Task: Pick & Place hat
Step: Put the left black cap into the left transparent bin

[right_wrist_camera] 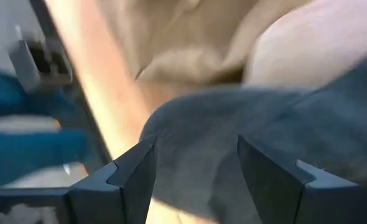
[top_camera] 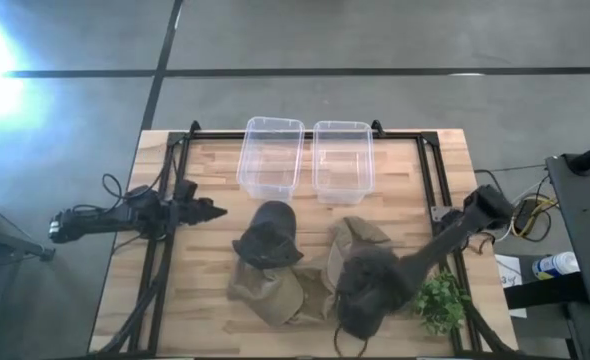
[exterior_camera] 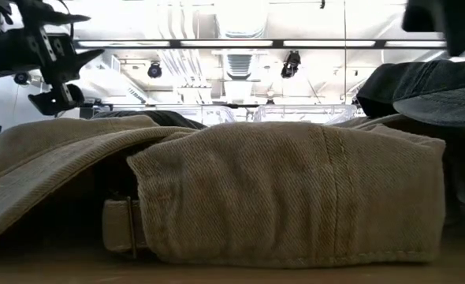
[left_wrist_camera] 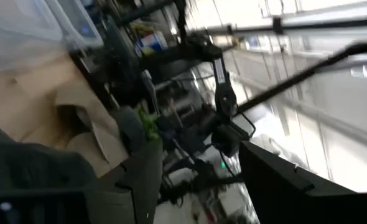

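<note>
Several caps lie heaped on the near half of the wooden table. One dark grey cap [top_camera: 267, 235] rests on a tan cap [top_camera: 270, 292]. A second dark grey cap [top_camera: 368, 288] lies over another tan cap [top_camera: 357, 238]; in the low view this dark cap [exterior_camera: 429, 87] sits above the tan heap [exterior_camera: 288, 189]. My right gripper [top_camera: 383, 278] reaches in from the table's right. It is open, with its fingers on either side of the dark cap's cloth [right_wrist_camera: 196, 134]. My left gripper [top_camera: 213, 211] hovers open at the table's left, clear of the caps. My right gripper [right_wrist_camera: 196, 149] has its open fingers [right_wrist_camera: 137, 171] standing on either side of the second dark grey cap. I cannot tell whether they touch the cloth.
Two clear plastic bins [top_camera: 271, 155] [top_camera: 342, 158] stand side by side at the far edge. A green leafy sprig [top_camera: 440, 300] lies at the near right corner. A black frame [top_camera: 305, 133] rims the table. Bare wood [top_camera: 205, 290] shows at the near left.
</note>
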